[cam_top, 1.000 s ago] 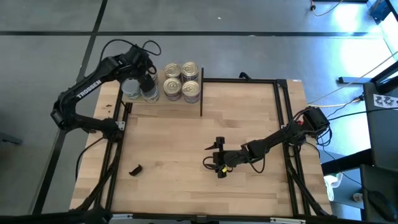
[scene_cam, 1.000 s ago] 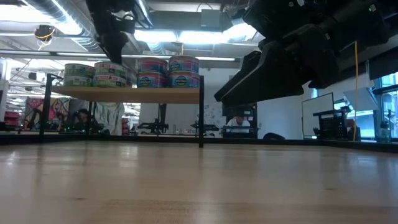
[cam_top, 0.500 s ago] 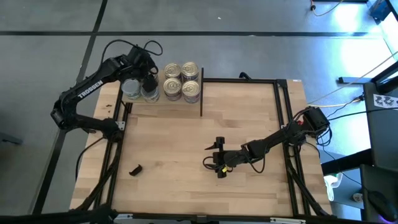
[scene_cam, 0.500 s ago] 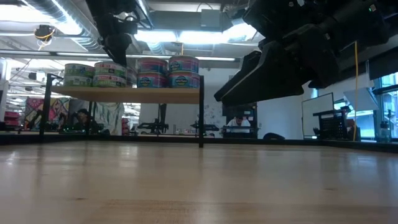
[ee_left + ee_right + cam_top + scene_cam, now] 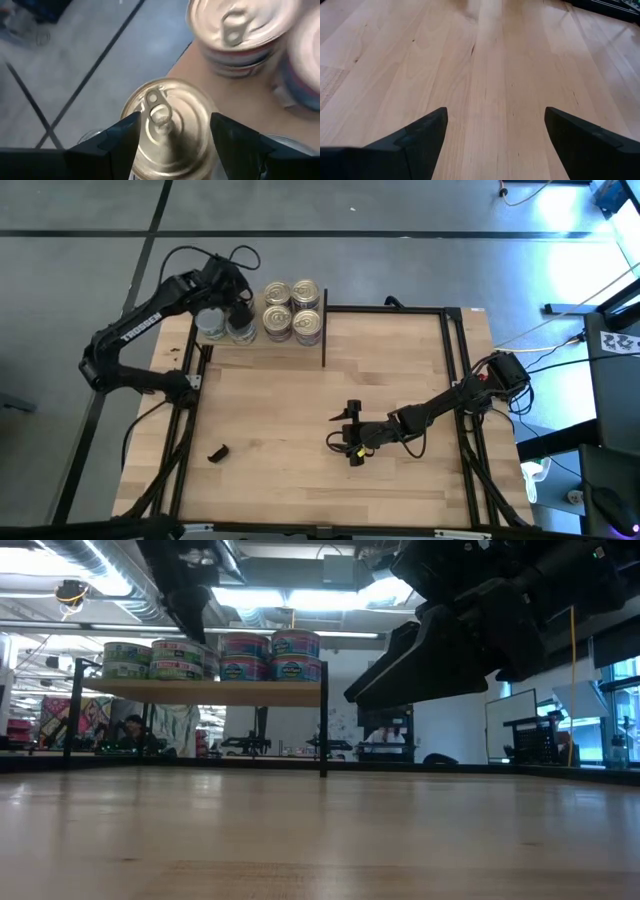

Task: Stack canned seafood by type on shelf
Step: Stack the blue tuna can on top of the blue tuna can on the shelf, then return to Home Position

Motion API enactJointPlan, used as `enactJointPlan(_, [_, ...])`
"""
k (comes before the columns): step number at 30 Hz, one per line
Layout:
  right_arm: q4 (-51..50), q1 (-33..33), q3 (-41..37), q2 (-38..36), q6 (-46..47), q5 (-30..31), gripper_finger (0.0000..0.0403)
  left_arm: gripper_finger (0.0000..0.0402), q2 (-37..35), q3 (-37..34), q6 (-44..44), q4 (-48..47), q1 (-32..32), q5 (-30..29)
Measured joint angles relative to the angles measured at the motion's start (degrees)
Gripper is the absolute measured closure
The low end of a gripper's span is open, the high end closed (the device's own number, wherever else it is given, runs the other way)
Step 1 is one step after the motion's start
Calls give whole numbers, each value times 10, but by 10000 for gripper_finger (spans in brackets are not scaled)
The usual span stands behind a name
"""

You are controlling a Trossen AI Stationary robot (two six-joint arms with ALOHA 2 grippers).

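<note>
The shelf stands at the table's far left and carries the canned seafood. Gold-topped tins with pink labels stand stacked at its right half. Green-labelled tins stand stacked at its left half. My left gripper hangs open just over the left stack. Its fingers stand on either side of a gold pull-tab top and slightly above it. My right gripper hovers open over the middle of the table, with only bare wood between its fingers.
A small black piece lies on the table near its left front. The shelf's black upright marks its right end. A black frame runs round the tabletop. Bare wood lies between the shelf and my right arm.
My left gripper has hardly moved over the left stack, and its fingertips stand about as high above the tins as before. Its opening looks the same.
</note>
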Motion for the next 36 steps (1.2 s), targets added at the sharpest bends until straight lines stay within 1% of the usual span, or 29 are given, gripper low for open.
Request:
enactJointPlan(6, [0, 0, 0, 0, 0, 10, 71, 164, -43, 26, -10, 7, -43, 5])
enactJointPlan(9, [0, 0, 0, 0, 2, 10, 71, 166, -68, 26, -39, 9, -74, 65])
enactJointPlan(11, [0, 0, 0, 0, 13, 9, 71, 174, -86, 16, -60, 11, -101, 111])
enactJointPlan(12, [0, 0, 0, 0, 14, 6, 71, 181, -97, 7, -72, 12, -117, 124])
enactJointPlan(15, [0, 0, 3, 0, 17, 5, 71, 207, -138, -34, -114, 30, -177, 132])
enactJointPlan(18, [-1, 0, 11, -2, 17, 5, 71, 236, -195, -92, -150, 59, -254, 133])
enactJointPlan(21, [-10, 0, 16, -14, 19, 4, 73, 264, -253, -165, -191, 116, -328, 132])
enactJointPlan(23, [-16, 0, 16, -35, 20, 5, 83, 281, -286, -217, -206, 169, -371, 128])
enactJointPlan(25, [-31, 0, 16, -61, 26, 11, 102, 298, -314, -265, -213, 219, -404, 121])
enactJointPlan(28, [-70, 0, 16, -108, 35, 23, 144, 322, -336, -324, -207, 290, -441, 108])
enactJointPlan(32, [-135, 0, 8, -179, 57, 23, 218, 348, -357, -393, -175, 383, -467, 106])
enactJointPlan(36, [-148, 0, -31, -253, 62, -6, 295, 367, -380, -454, -158, 453, -476, 106])
